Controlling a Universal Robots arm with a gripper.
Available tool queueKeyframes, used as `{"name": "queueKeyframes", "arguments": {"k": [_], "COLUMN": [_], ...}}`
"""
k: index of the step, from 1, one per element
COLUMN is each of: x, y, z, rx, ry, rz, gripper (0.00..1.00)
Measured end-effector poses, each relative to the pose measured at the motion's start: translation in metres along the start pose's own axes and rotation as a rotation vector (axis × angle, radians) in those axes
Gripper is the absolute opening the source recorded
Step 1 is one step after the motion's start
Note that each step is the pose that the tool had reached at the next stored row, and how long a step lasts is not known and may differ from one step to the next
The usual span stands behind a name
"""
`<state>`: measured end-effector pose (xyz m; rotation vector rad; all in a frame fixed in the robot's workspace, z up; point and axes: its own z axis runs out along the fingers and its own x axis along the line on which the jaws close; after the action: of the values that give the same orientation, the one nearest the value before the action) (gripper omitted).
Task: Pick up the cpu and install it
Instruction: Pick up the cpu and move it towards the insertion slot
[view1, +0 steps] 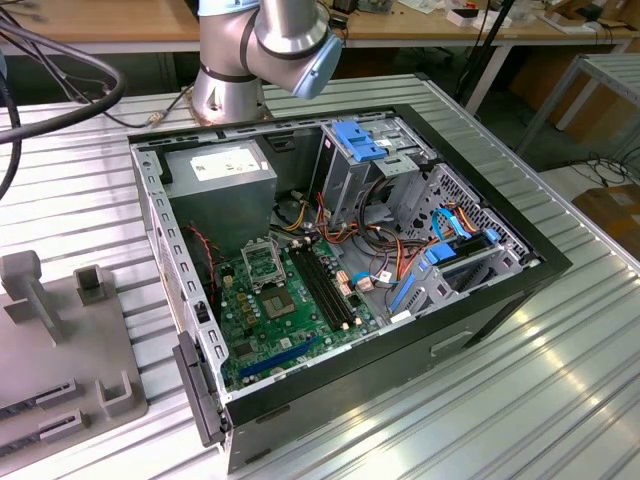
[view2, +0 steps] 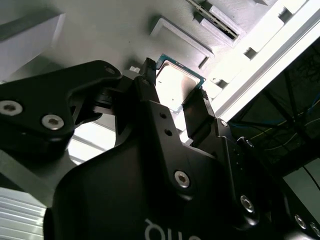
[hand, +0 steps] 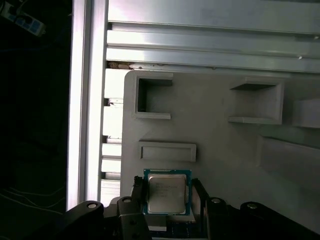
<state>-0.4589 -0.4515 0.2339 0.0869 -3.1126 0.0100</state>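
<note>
In the exterior view, one open black-and-metal computer case (view1: 470, 300) lies on a ribbed aluminium counter (view1: 560, 390). Inside it are one green motherboard (view1: 290, 315), one black-and-metal square socket frame (view1: 262, 266) and one grey power-supply box (view1: 222, 180), with loose coloured cables between the board and the drive bays. The arm's silver base (view1: 232, 75) stands behind the case. One grey moulded fixture tray (view1: 60, 350) sits at the exterior view's left, apart from the case. Wooden workbenches (view1: 120, 20) line the room behind.

In the second wrist view, one black two-fingered pincer (view2: 175, 86) is clamped on one pale silvery-tan thin square cpu (view2: 176, 90), with a finger (view2: 200, 107) against each of two opposite edges. The grey tray (view2: 110, 30) lies beyond it.

In the first wrist view, the cpu (hand: 167, 194) sits flat between the pincer (hand: 167, 196) fingers (hand: 137, 189), over the grey tray (hand: 220, 145). The tray shows two walled pockets and one low rectangular block. The counter's ribs (hand: 200, 45) run alongside, and the space past the counter edge is dark.
</note>
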Motion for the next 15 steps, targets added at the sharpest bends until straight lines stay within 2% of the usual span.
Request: {"name": "queueKeyframes", "arguments": {"k": [15], "x": [0.0002], "y": [-0.0001], "z": [-0.0098], "rx": [0.0], "ry": [0.0], "rz": [0.0], "gripper": [0.47]}}
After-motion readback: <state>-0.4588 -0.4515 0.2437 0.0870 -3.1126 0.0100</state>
